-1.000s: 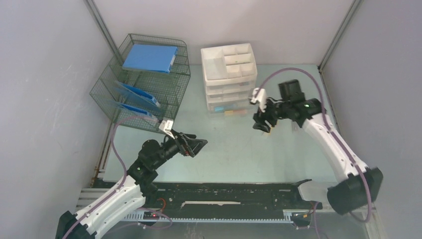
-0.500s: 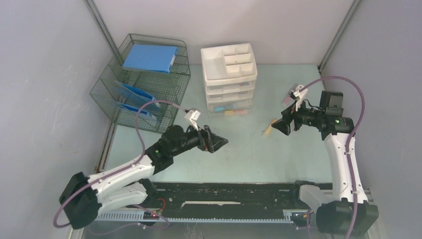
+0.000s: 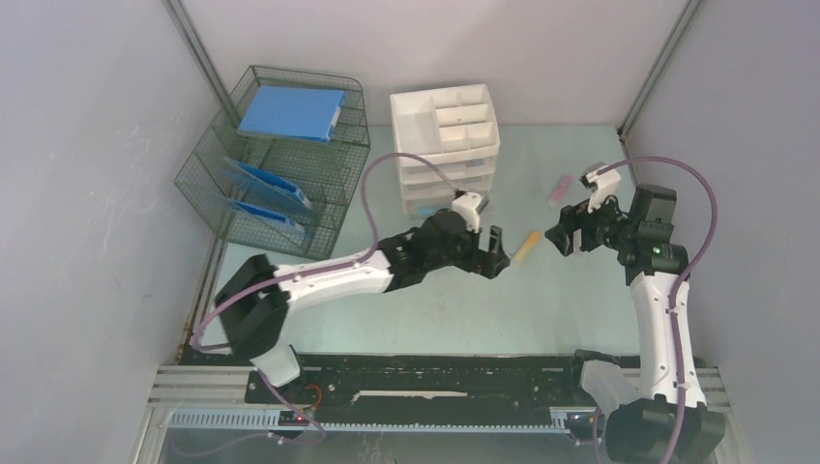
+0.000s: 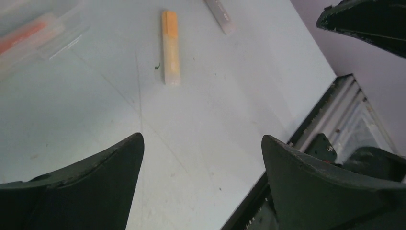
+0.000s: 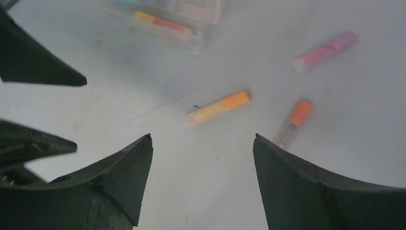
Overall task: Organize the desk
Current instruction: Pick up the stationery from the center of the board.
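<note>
Desk (image 3: pixel 435 309), smooth mint, bears slim orange marker (image 3: pixel 523 247); left gripper (image 4: pixel 202 138), right gripper (image 5: pixel 202 136) gape.

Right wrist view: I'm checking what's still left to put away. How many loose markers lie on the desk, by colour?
Orange and yellow marker: 1
Pink marker: 1
Orange-capped marker with a pale body: 1
Total: 3, all lying loose on the desk

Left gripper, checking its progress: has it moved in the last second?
Yes. The left gripper swung right, from below the green wire-mesh tray rack to beside the orange highlighter pen.
</note>
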Controlling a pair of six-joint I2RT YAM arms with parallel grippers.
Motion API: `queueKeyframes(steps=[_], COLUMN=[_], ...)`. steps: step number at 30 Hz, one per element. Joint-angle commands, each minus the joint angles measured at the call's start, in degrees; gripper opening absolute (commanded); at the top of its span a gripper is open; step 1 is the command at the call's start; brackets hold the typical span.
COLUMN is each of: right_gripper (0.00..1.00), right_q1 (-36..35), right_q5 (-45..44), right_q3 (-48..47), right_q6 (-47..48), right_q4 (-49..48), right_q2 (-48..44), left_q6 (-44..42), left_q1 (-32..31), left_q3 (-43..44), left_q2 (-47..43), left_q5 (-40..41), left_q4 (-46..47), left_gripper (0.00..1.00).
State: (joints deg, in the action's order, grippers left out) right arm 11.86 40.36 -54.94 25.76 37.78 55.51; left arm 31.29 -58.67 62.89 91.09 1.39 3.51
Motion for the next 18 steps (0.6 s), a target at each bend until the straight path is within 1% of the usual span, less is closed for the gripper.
queueKeyframes(steps=[1,5,8,13,18], right_gripper=[0.84,0.84,0.84,0.84,0.84], right_q1=[0.6,0.6,0.7,0.7,0.7], right_q5=[-13.2,-15.2,-16.2,-17.8,-18.3], right_q3=[0.4,0.4,0.4,0.4,0.4], right_q6=[-10.2,-11.6,-12.1,-12.5,-12.5], right_q4=[-9.4,-10.1,-10.6,-11.0,-11.1], right_q2=[-1.1,-1.2,-1.4,-1.5,-1.7], left_q6=[-4.8,-6.0,-6.9,-9.0,-10.8], left_q1=[-2.5,-3.2,-3.3,-3.2,-3.2], left_q3=[12.6,23.8,30.6,39.2,45.1], left_q2=[9.9,19.5,25.0,32.6,38.2], left_q5=[7.6,9.1,9.1,9.4,8.9], left_q4=[-10.1,-16.9,-19.1,-22.1,-22.7], left_gripper=[0.99,0.98,0.97,0.97,0.92])
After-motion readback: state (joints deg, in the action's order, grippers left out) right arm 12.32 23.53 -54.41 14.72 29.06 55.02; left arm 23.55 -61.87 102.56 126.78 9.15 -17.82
